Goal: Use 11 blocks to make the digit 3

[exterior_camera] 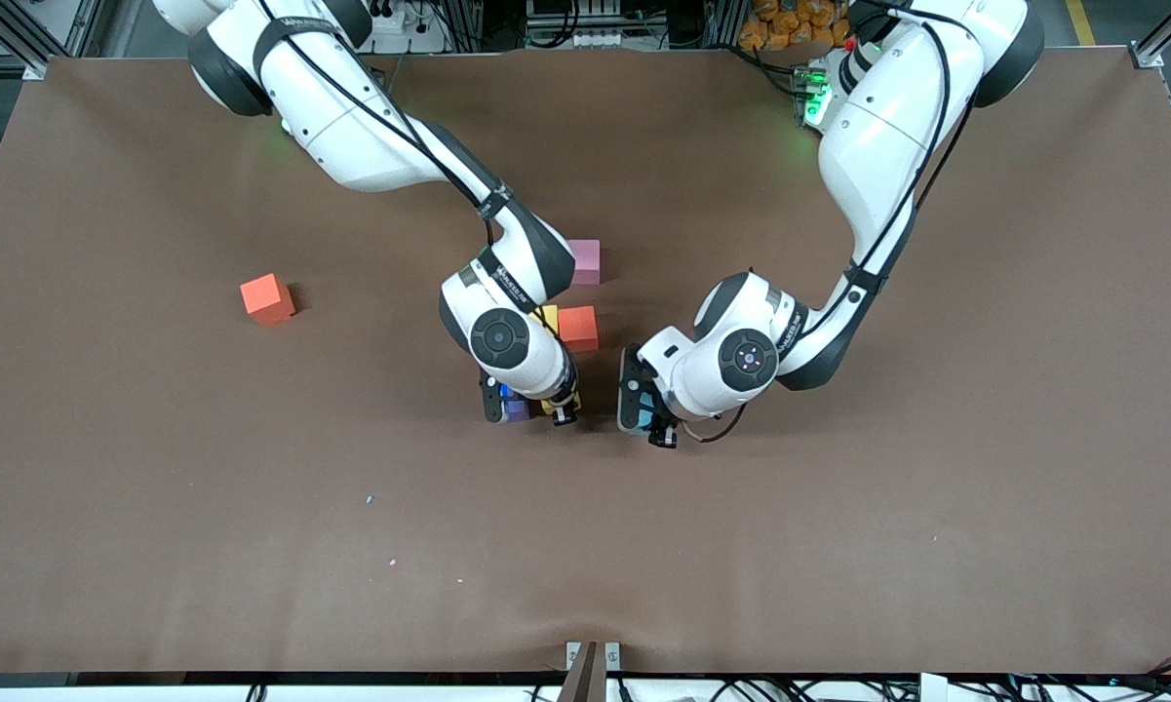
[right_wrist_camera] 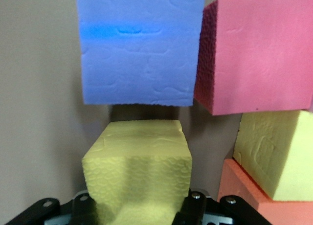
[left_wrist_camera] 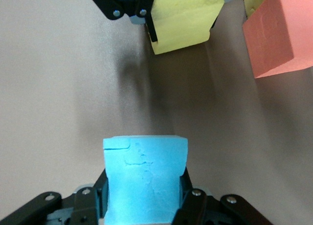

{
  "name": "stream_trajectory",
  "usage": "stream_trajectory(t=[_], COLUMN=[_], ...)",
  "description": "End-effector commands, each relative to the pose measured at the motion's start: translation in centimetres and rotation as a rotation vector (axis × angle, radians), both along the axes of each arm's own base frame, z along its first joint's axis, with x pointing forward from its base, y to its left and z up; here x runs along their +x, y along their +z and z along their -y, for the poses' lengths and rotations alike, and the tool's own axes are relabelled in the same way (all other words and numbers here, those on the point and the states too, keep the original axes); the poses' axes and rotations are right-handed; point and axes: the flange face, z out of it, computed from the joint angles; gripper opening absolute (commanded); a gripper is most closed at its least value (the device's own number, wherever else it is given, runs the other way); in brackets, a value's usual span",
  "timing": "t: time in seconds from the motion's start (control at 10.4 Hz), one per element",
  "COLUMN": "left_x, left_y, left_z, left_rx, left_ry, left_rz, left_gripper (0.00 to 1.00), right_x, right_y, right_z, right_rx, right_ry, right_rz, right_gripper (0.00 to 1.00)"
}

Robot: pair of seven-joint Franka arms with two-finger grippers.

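Note:
My left gripper [exterior_camera: 651, 417] [left_wrist_camera: 145, 191] is shut on a light blue block [exterior_camera: 655, 404] [left_wrist_camera: 145, 178], low over the table's middle. Beside it, my right gripper [exterior_camera: 536, 408] [right_wrist_camera: 139, 201] is shut on a yellow block [exterior_camera: 557, 404] [right_wrist_camera: 139, 171] [left_wrist_camera: 183, 19], close to a purple block [exterior_camera: 517, 409] [right_wrist_camera: 139, 46]. A pink block [right_wrist_camera: 257, 54] sits beside the purple one. Farther from the front camera lie a second yellow block [exterior_camera: 548, 315] [right_wrist_camera: 276, 154], an orange-red block [exterior_camera: 578, 328] [left_wrist_camera: 281, 34] [right_wrist_camera: 244, 195] and another pink block [exterior_camera: 585, 261]. The right arm hides part of this cluster.
A lone orange-red block [exterior_camera: 267, 298] lies apart, toward the right arm's end of the brown table [exterior_camera: 839, 546]. A few tiny crumbs [exterior_camera: 390, 563] dot the surface nearer the front camera.

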Motion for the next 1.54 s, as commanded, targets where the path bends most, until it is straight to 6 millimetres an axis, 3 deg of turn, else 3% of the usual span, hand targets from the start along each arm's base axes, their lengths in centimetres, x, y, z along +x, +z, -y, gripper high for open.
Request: stream_trajectory(t=[0.0, 1.45], left_x=[-0.1, 0.0], left_y=[-0.6, -0.7], left_z=[0.2, 0.1], left_rx=[0.01, 0.01], left_ry=[0.009, 0.012], left_rz=[0.008, 0.003], left_gripper=[0.0, 0.0], right_x=[-0.6, -0.2], right_y=[0.6, -0.3], right_z=[0.9, 2.5], right_rx=[-0.002, -0.035], right_ry=[-0.025, -0.009], right_rz=[-0.009, -0.004], right_gripper=[0.0, 0.0])
